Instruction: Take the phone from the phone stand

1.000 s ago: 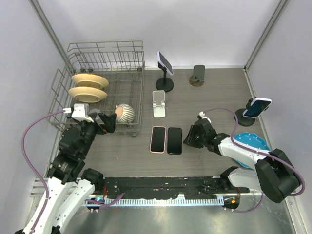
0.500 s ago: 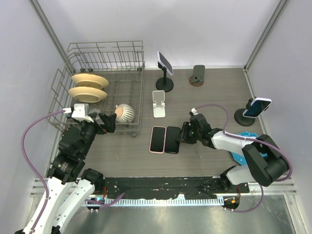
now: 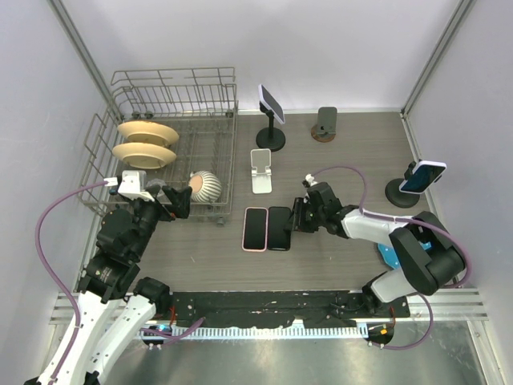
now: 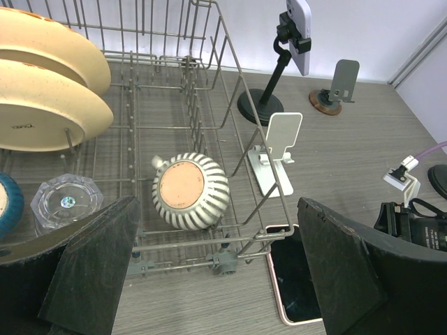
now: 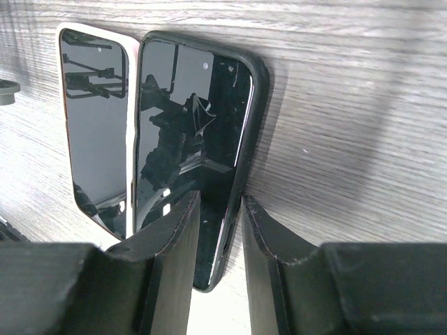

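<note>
A black phone [image 3: 279, 228] lies flat on the table, touching a pink-cased phone [image 3: 255, 228] on its left. My right gripper [image 3: 298, 216] is at the black phone's right edge, low over the table. In the right wrist view my gripper [image 5: 220, 202] is nearly closed, with only a narrow gap. One finger is over the screen of the black phone [image 5: 202, 105], the other just off its edge. My left gripper [image 3: 178, 200] is wide open and empty at the dish rack's front rail [image 4: 209, 244]. A phone [image 3: 271, 103] sits on a black stand, and another phone [image 3: 422, 176] sits on a stand at the right.
A wire dish rack [image 3: 172, 88] at back left holds two plates [image 3: 144, 143] and a striped bowl [image 3: 207, 186]. An empty white stand [image 3: 261, 170] and a small grey stand [image 3: 325, 122] are behind the phones. A blue plate [image 3: 388, 255] lies under my right arm.
My right gripper has moved left to the black phone's right edge. The black phone has slid left against the pink phone, and both have shifted left. The left arm has not moved.
</note>
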### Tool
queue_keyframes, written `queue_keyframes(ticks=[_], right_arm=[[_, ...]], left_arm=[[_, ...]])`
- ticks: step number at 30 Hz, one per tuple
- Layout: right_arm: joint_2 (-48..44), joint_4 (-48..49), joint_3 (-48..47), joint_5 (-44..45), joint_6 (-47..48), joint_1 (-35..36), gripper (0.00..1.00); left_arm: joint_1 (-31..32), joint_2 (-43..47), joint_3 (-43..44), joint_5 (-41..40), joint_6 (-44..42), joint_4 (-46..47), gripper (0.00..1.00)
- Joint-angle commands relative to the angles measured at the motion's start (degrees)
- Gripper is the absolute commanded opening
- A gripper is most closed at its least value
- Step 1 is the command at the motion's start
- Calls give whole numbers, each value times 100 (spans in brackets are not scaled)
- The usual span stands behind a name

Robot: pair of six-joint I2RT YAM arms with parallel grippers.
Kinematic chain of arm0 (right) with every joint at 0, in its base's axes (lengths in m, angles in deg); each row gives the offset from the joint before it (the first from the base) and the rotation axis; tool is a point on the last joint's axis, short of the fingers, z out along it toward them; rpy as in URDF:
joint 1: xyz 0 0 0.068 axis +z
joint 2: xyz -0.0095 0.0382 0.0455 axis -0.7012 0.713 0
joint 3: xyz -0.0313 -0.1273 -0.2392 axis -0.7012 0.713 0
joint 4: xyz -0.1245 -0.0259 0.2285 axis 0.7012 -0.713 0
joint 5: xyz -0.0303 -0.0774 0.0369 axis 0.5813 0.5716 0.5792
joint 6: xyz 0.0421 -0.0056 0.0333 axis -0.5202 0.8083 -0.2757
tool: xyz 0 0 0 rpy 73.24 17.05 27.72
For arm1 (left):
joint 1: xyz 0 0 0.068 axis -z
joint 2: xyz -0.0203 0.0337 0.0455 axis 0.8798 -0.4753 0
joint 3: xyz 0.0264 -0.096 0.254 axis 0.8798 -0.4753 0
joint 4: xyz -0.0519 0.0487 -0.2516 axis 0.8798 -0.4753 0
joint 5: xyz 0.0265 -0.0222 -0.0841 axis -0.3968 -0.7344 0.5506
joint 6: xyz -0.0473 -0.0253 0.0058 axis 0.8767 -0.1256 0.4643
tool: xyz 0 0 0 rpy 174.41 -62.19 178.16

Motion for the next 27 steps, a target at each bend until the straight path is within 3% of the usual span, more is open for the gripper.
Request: queue_keyframes(ticks=[1, 5, 10, 17, 27], right_arm=[[302, -70, -210, -174, 349, 191, 36], [364, -132, -420, -105, 490, 306, 38], [-4, -738, -772, 571, 814, 306, 48], [-269, -740, -1685, 1758, 1325, 323, 82], [1268, 60, -3373, 2733, 1527, 472, 91]], left_arm=[[-33, -47, 52, 82, 68, 169, 100], [-33, -47, 52, 82, 59, 169, 100], [-42, -30, 52, 91, 68, 169, 100], [-42, -4, 69, 126, 77, 168, 100], [-33, -39, 78, 143, 68, 160, 100]])
